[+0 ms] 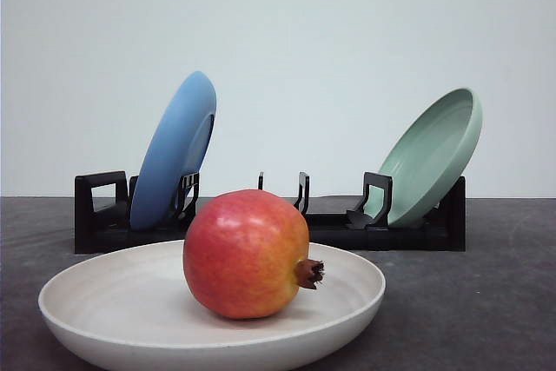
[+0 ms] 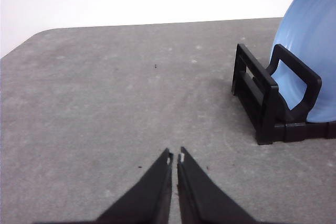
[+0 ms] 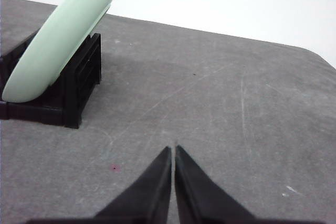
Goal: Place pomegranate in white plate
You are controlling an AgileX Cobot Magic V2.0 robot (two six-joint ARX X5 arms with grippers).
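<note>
Both grippers hang low over bare grey table with nothing in them. The left gripper has its jaws pressed nearly together, tips a hand's width above the surface, and the right gripper is closed the same way. Between them, at the near edge, sits the white plate with the pomegranate resting in it, crown pointing right. Behind stands a black rack, holding a blue plate on the left and a green plate on the right, both tilted.

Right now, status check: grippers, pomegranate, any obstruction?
Left gripper shut, empty. Right gripper shut, empty. Pomegranate resting in white plate. Nothing in the way.
</note>
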